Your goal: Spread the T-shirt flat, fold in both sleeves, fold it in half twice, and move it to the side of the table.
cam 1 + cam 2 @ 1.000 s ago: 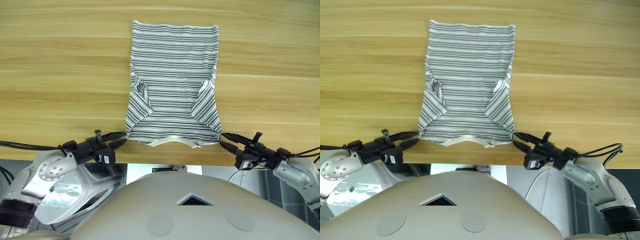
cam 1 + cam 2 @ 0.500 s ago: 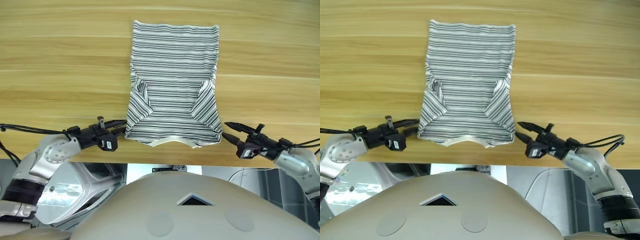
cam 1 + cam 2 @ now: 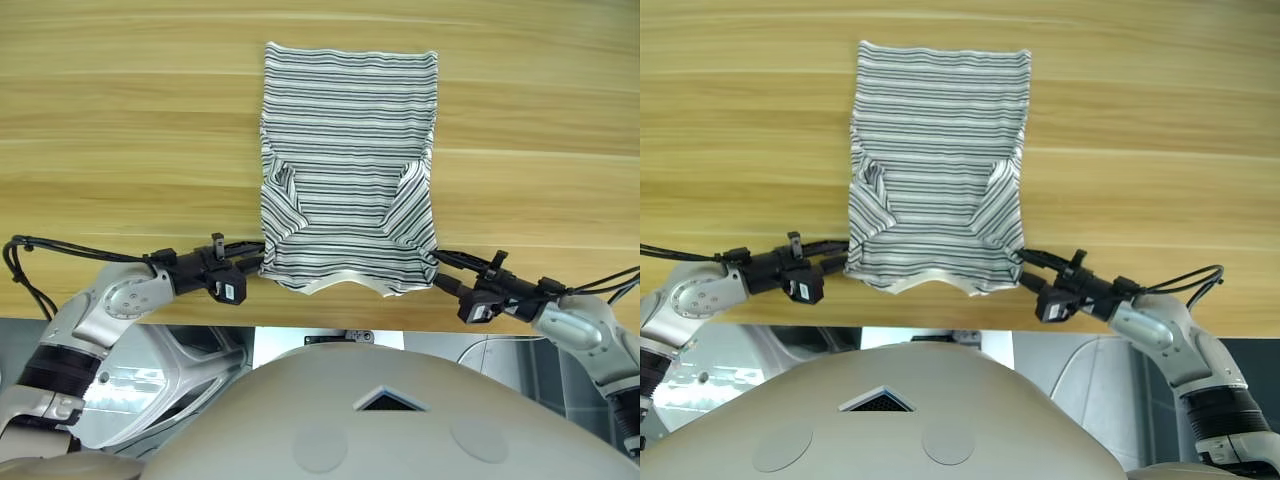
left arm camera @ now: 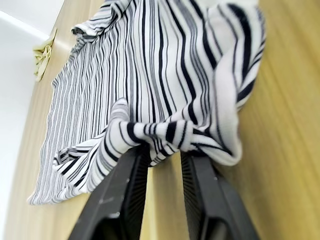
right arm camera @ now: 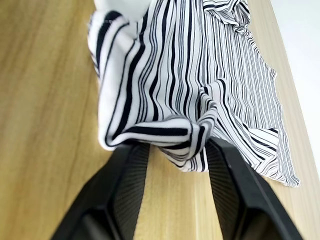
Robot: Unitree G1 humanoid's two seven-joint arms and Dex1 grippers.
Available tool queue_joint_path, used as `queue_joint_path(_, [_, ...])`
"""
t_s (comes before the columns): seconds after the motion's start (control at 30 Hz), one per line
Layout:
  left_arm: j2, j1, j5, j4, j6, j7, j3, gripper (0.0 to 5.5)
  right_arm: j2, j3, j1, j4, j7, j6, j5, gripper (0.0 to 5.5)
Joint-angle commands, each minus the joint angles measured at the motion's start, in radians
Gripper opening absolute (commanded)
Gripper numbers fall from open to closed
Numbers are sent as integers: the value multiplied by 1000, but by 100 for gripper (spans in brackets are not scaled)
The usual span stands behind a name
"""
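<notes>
Grasping for the first half-fold looks to be the step in hand: the striped T-shirt (image 3: 347,170) lies flat with both sleeves already turned in over its body, and neither half-fold is made yet. The left gripper (image 3: 258,259) lies low at the shirt's near corner on its own side. In the left wrist view its fingers (image 4: 131,195) stand a narrow gap apart, with the rolled edge of the cloth bunched across their tips and bare wood visible between them. The right gripper (image 3: 440,263) sits the same way at the opposite near corner. Its fingers (image 5: 129,190) are spread wider and straddle a pucker of the cloth without yet clamping it, as far as I can judge. The pale neckline (image 3: 345,287) lies between the two sets of jaws, and the rest of the shirt runs off sideways from the line of the fingertips to the far hem (image 3: 350,50). The next move likely calls for both jaws to close on every layer at their corners. They would then rise together and carry that end forward to the hem, keeping level so the stripes do not skew. The table (image 3: 120,150) is pale wood with long grain and passes directly under both jaws, its near edge just behind them. Beyond its far edge the left wrist view shows a plain white wall and a small yellowish object (image 4: 44,56), too blurred to name.
</notes>
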Motion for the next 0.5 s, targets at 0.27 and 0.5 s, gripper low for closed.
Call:
queue_joint_path(0.27, [-10,129,-123,-36,117,32,113,214,-2,-3,7,20,-2,10,-20,203])
queue_joint_path(0.5, [-58,82,-167,-137,114,108,240,322,17,15,-11,44,-14,7,-36,203])
